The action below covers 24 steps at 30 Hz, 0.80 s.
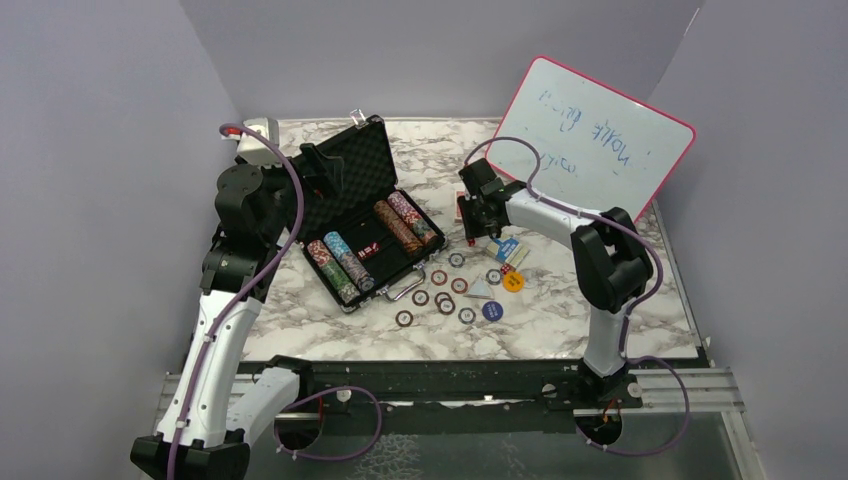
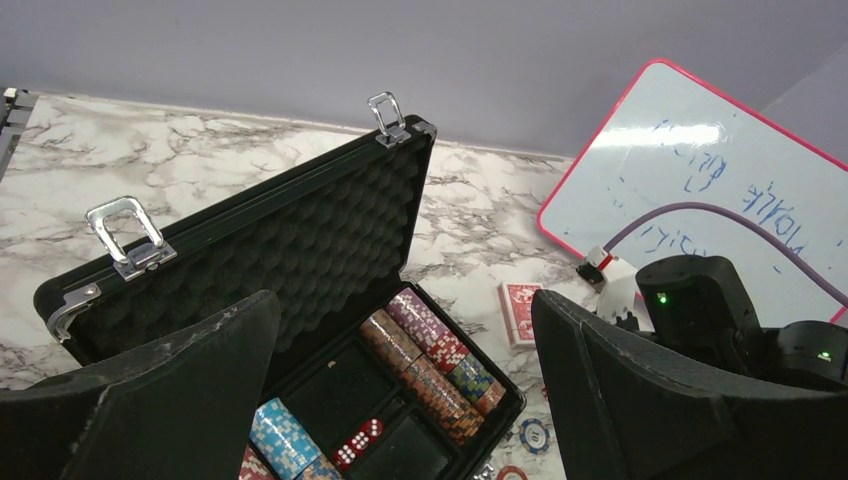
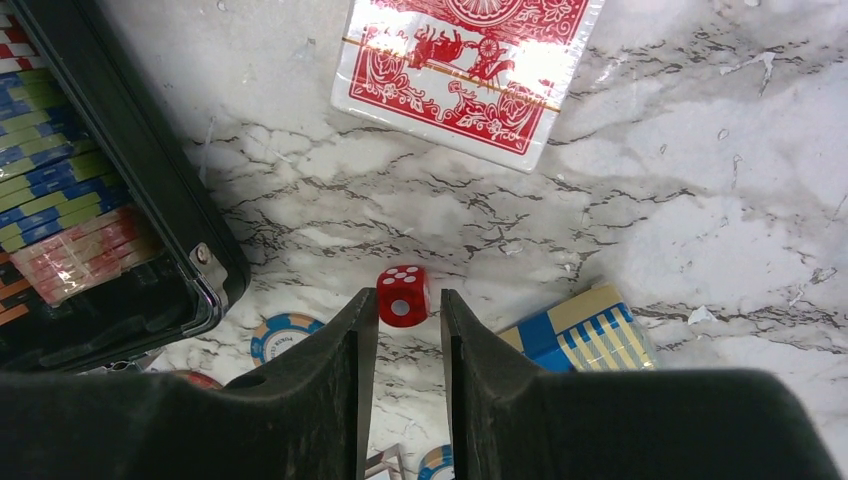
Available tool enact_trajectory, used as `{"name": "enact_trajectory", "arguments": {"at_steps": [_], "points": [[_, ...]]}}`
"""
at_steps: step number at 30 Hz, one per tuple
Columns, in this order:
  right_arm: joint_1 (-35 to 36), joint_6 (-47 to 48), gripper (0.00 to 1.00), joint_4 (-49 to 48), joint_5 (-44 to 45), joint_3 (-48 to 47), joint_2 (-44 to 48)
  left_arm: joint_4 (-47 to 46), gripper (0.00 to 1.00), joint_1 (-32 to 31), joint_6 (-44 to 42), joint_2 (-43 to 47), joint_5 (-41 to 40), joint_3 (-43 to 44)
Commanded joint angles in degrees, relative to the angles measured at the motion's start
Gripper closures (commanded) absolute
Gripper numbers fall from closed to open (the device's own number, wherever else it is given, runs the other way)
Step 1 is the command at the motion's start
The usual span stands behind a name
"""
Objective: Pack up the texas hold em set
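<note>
The black foam-lined briefcase lies open at the left centre, lid up. Rows of striped chips and red dice sit in its tray. My left gripper hovers open and empty above the case. My right gripper is part open around a single red die, just right of the case's corner. The red deck lies beyond the die. The blue deck lies to its right. Loose chips and round buttons lie in front of the case.
The pink-framed whiteboard leans at the back right, behind my right arm. A loose blue chip lies by my right gripper's left finger. Grey walls enclose the table on three sides.
</note>
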State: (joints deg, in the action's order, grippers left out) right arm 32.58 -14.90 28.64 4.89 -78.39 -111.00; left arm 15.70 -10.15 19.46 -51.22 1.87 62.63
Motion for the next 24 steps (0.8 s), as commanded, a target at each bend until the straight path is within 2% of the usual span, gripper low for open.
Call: {"name": "enact_trajectory", "arguments": {"at_steps": [1, 7, 10, 18, 24], "points": [[0.36, 2.13, 0.69, -1.2, -1.68, -1.77, -1.57, -1.27, 0.01, -0.17, 0.4, 0.71, -0.86, -0.43], [1.03, 3.29, 0.61, -0.46, -2.43, -2.08, -2.17, -1.28, 0.01, -0.31, 0.38, 0.85, -0.9, -0.56], [1.25, 3.57, 0.6, -0.39, -2.06, -2.11, -2.53, -1.16, 0.01, -0.29, 0.34, 0.9, -0.92, -0.67], [1.52, 4.13, 0.76, -0.04, -0.21, -2.5, -2.31, -0.93, 0.01, -0.53, 0.27, 1.1, -1.44, -0.81], [2.24, 2.91, 0.79, 2.64, -0.64, -5.29, -0.7, -0.35, 0.01, -0.57, 0.14, 1.16, -2.28, -0.54]]}}
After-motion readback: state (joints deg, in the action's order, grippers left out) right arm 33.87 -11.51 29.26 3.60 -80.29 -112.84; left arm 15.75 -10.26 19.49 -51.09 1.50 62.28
